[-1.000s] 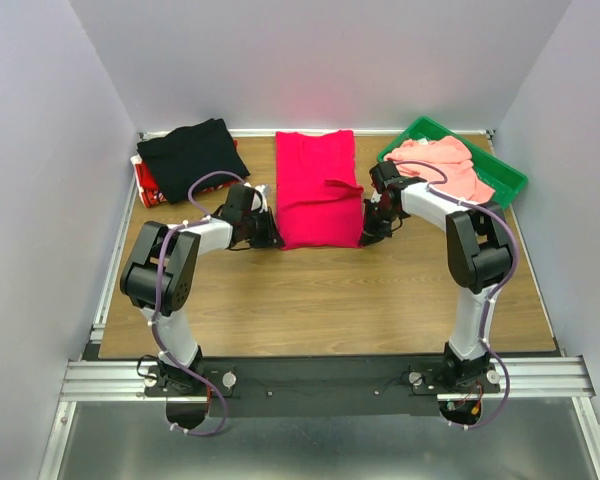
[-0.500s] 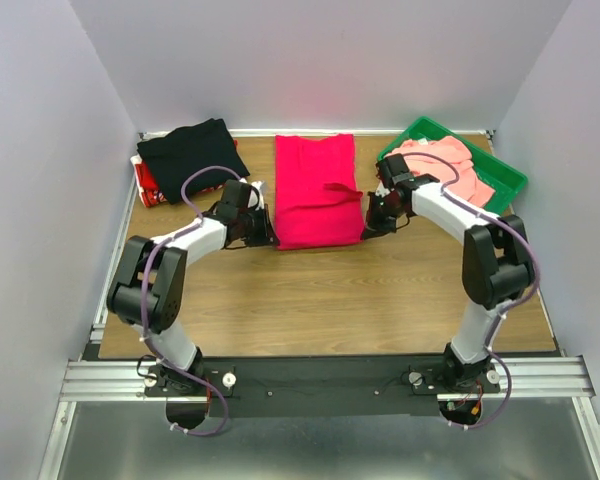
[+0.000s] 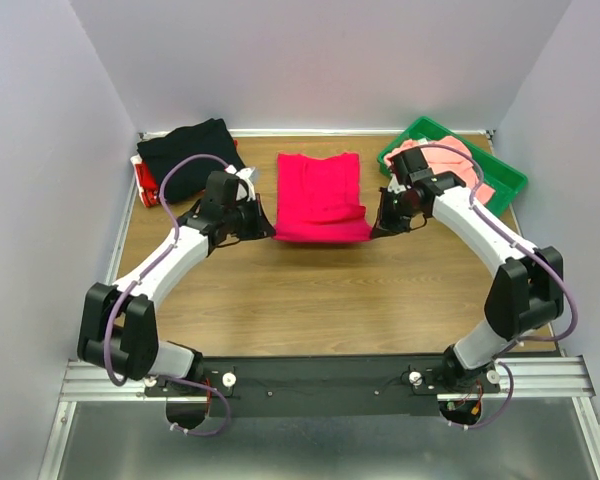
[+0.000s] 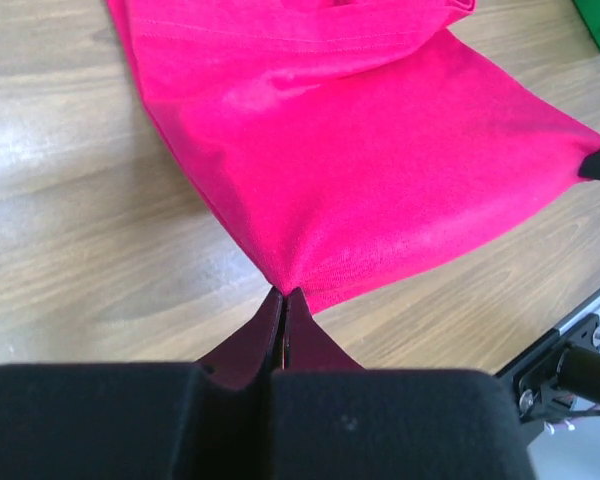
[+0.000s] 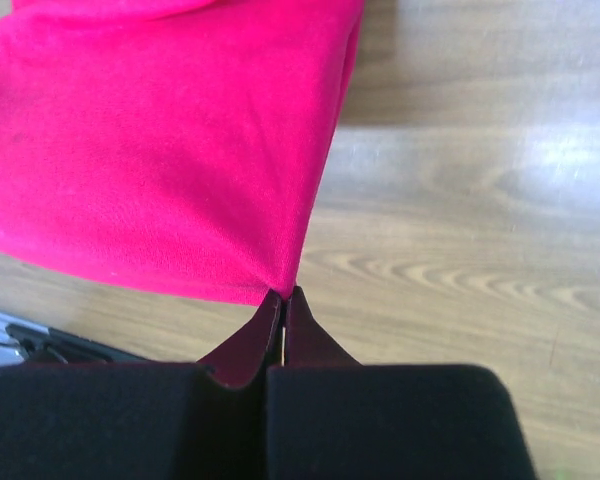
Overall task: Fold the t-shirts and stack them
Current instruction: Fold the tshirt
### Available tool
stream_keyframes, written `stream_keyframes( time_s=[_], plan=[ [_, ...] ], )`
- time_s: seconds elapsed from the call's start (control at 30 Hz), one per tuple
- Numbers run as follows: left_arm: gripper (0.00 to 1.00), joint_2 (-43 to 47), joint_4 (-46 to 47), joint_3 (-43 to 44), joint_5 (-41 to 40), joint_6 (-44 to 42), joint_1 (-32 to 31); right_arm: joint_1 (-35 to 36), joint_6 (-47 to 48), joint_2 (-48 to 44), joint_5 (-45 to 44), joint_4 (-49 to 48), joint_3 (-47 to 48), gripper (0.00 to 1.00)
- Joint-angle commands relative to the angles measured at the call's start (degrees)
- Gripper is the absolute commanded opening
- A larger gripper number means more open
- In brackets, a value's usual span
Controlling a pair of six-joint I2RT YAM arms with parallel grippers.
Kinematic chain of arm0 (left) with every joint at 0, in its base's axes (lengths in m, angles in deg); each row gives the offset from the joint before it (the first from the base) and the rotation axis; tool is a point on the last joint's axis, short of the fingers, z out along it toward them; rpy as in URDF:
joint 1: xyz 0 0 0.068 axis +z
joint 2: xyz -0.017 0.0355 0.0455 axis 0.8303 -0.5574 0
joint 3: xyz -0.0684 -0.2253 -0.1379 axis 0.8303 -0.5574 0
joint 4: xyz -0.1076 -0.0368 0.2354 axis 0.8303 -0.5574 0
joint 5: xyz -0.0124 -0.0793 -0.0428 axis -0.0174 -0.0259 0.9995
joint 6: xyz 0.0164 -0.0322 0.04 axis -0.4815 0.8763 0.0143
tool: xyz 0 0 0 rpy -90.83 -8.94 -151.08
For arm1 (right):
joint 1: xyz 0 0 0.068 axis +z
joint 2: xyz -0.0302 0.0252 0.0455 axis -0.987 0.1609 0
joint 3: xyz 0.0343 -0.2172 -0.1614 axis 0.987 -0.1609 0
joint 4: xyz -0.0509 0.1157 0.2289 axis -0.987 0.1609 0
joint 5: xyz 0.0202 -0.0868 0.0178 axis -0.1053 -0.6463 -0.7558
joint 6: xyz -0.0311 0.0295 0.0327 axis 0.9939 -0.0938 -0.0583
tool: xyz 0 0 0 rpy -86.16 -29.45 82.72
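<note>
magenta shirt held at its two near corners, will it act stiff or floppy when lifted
Probably floppy: the magenta shirt sags between the left gripper and right gripper, both shut on its corners. Likely light, since thin fingertip pinches carry the raised edge. It may slip if tugged hard, as only small bits of cloth are pinched.

White arm links (image 3: 170, 262), blk joints (image 3: 115, 335), looping purple cables (image 3: 161, 190), blk wedge fingers (image 4: 250, 345).
</note>
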Motion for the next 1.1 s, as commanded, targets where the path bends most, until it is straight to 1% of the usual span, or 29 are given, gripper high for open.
stream_keyframes(
  time_s=[0.0, 0.13, 0.27, 0.4, 0.47, 0.57, 0.73, 0.9, 1.07],
  plan=[
    [0.00, 3.40, -4.98, -1.63, -1.24, -0.15, 0.09, 0.95, 0.87, -3.84, -3.18, 6.41, -1.62, 0.00],
    [0.00, 8.24, -8.48, -2.42, -0.37, 0.38, 0.00, 2.27, -0.61, -8.40, -4.58, 10.18, -3.64, 0.00],
    [0.00, 12.98, -12.27, -3.21, 0.51, 1.69, -0.35, 3.67, -3.52, -12.63, -5.20, 14.06, -3.21, 0.00],
    [0.00, 16.59, -14.03, -2.77, 1.39, 2.92, -0.62, 4.03, -6.51, -15.53, -5.73, 14.94, -1.01, 0.00],
    [0.00, 16.42, -14.03, -1.64, 1.13, 3.01, -0.62, 4.03, -7.48, -15.45, -7.48, 14.07, -0.05, 0.00],
    [0.00, 14.05, -13.16, -0.31, 0.34, 1.87, -0.62, 3.94, -8.18, -14.05, -10.73, 12.75, 0.83, 0.00],
    [0.00, 8.09, -10.17, 2.84, -1.15, 0.12, -0.53, 4.03, -8.88, -8.87, -15.56, 8.63, 1.89, 0.00],
    [0.00, 0.88, -7.45, 6.63, -1.68, -0.94, -0.53, 3.94, -8.36, -3.59, -17.33, 5.19, 5.22, 0.00],
    [0.00, -4.40, -6.65, 10.58, -2.74, -1.03, 0.09, 3.94, -7.74, 1.94, -19.87, 4.75, 9.53, 0.01]
  ],
)
